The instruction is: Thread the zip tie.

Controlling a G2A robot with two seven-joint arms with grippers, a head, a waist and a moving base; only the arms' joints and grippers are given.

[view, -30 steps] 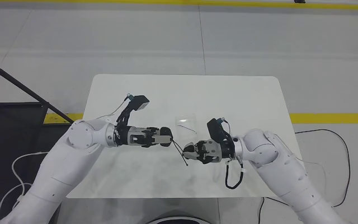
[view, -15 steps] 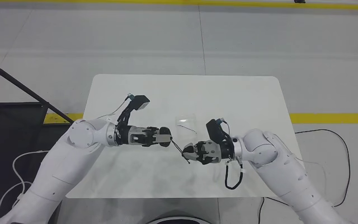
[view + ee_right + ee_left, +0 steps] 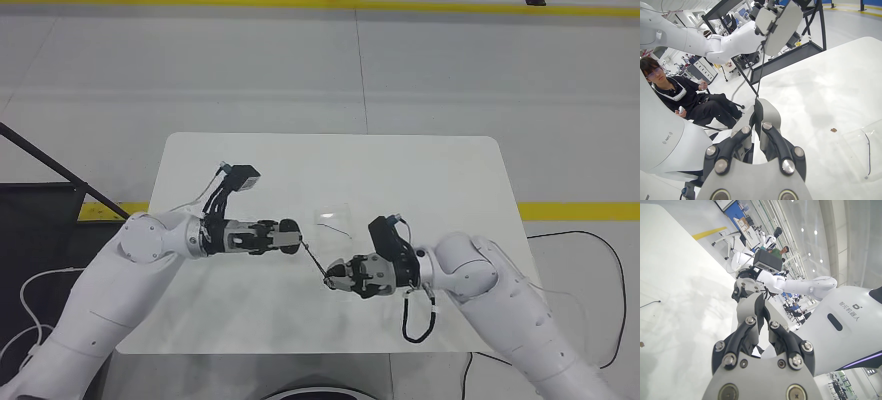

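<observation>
A thin black zip tie (image 3: 314, 259) is held above the white table (image 3: 430, 170), spanning the gap between both grippers. My left gripper (image 3: 296, 238) is shut on its far end; in the left wrist view its fingertips (image 3: 762, 298) are pressed together. My right gripper (image 3: 331, 278) is shut on the near end. In the right wrist view the strap (image 3: 761, 72) rises from my right gripper (image 3: 756, 103) to the left gripper (image 3: 765, 40). The zip tie's head shows just outside my left gripper's fingertips.
A second black zip tie (image 3: 336, 229) lies on a clear plastic bag (image 3: 332, 212) just behind the grippers, also seen as a strap (image 3: 868, 151) in the right wrist view. A small brown speck (image 3: 833, 130) sits on the table.
The left gripper has drawn back and a little toward the far side. The right gripper has shifted slightly left. The zip tie now runs straighter between them.
</observation>
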